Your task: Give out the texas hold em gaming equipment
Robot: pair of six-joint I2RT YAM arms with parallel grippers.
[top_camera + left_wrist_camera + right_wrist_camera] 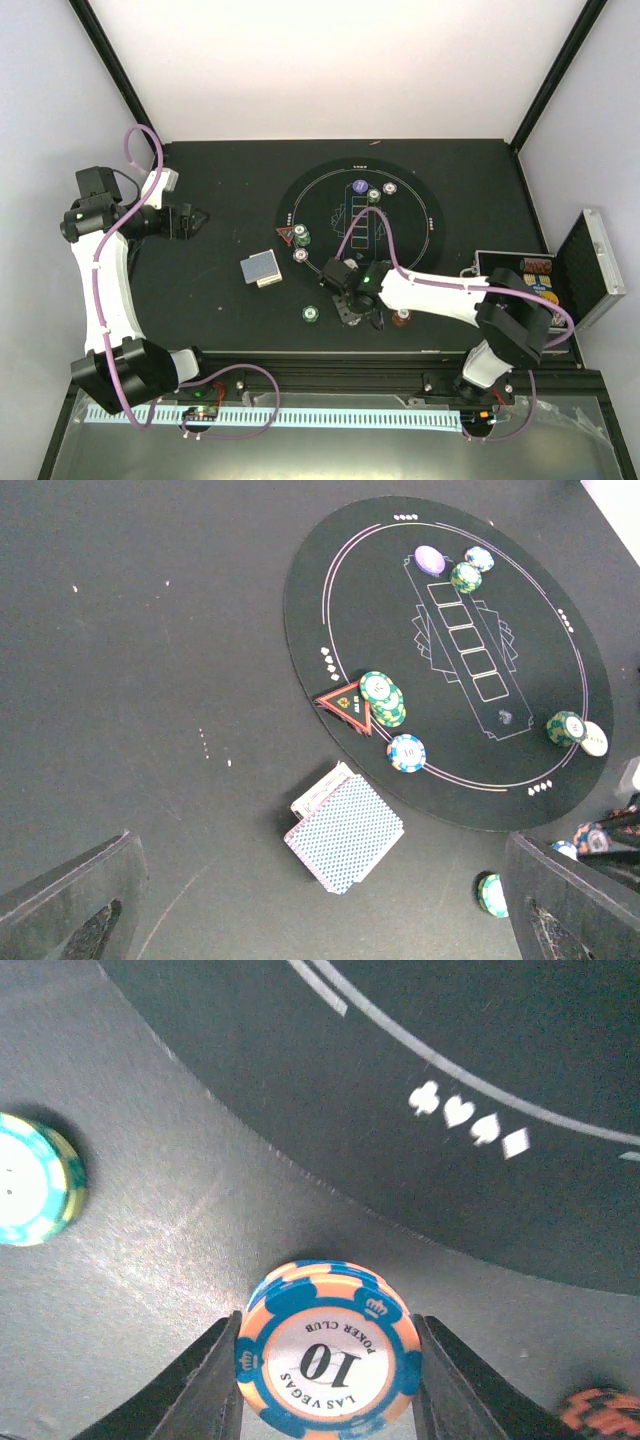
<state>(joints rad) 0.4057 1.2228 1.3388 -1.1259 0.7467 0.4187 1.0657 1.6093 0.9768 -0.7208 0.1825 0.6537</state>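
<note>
My right gripper [352,306] [328,1360] is low over the table, just off the near edge of the round black mat [420,200]. Its jaws are closed against both sides of a small stack of blue-orange "10" chips [328,1365]. A green chip [35,1192] [311,314] lies to its left and a red-brown chip [600,1410] [402,319] to its right. The grey-blue-backed deck of cards [262,269] [345,830] lies left of the mat. My left gripper [190,222] [318,905] is open and empty, held high at the far left.
On the mat are a red triangle marker [350,705], stacked green chips [383,698], a blue-orange chip [406,752], a purple button [429,559] and more chips [466,576] [565,727]. The open silver case [590,265] stands at the right edge.
</note>
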